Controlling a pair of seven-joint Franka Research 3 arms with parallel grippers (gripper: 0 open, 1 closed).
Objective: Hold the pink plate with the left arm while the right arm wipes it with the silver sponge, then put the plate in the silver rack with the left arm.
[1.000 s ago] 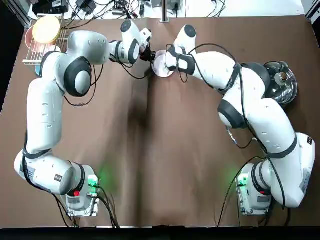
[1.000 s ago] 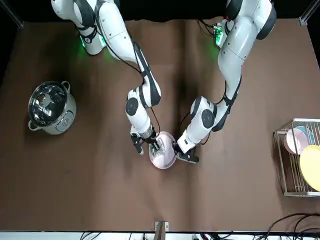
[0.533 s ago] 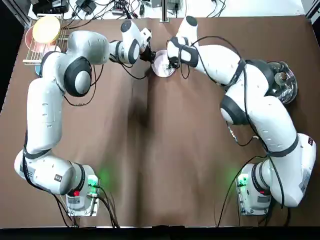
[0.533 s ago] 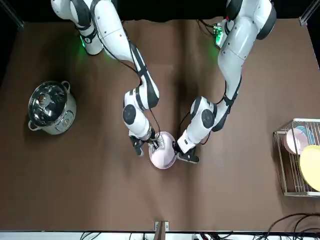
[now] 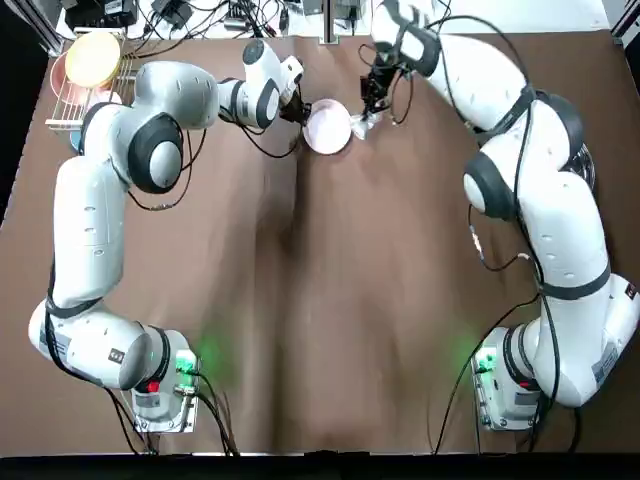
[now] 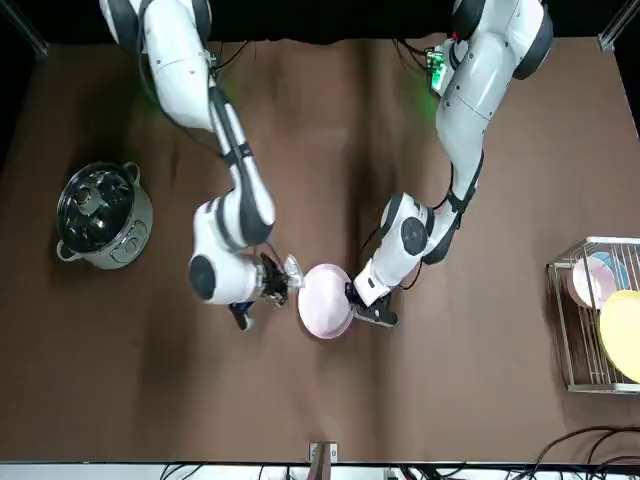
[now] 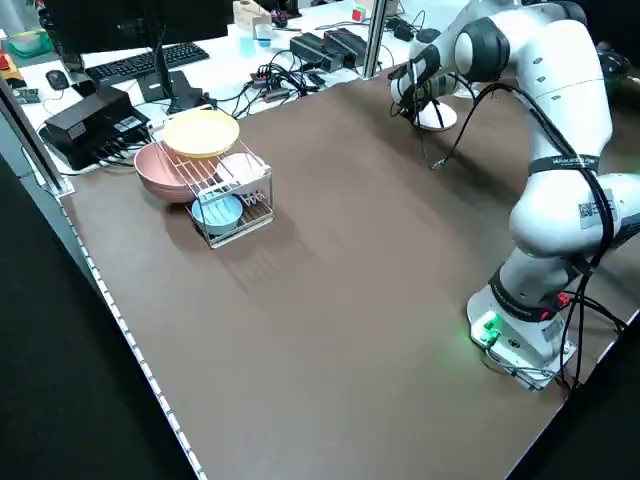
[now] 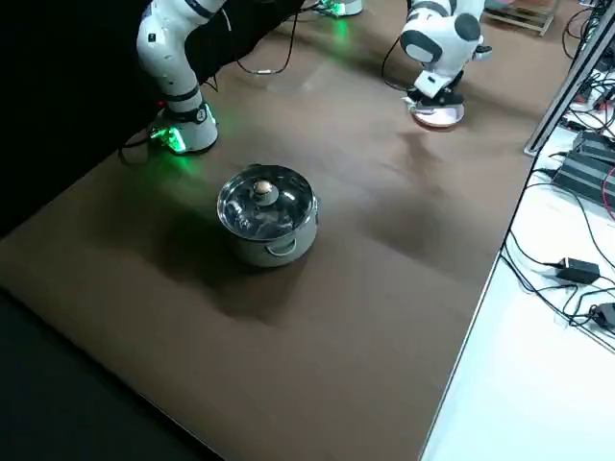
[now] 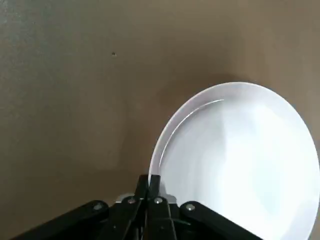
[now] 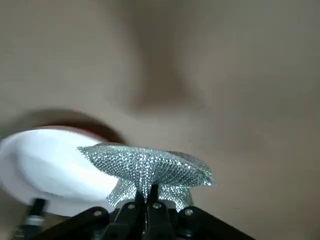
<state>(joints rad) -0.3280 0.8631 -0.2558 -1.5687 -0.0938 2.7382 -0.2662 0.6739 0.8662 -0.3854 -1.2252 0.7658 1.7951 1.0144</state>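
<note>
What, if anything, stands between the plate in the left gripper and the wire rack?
Nothing visible stands on the table between the pink plate and the silver rack; the left gripper holds the plate. The rack itself is partly filled: a yellow plate and a pink bowl could narrow the entry.

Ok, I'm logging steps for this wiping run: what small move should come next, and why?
Probably the left gripper should start carrying the pink plate toward the silver rack: it grips the rim, while the right gripper, pinching the silver sponge, is off to the plate's side. If wiping isn't finished, another pass should come first.
</note>
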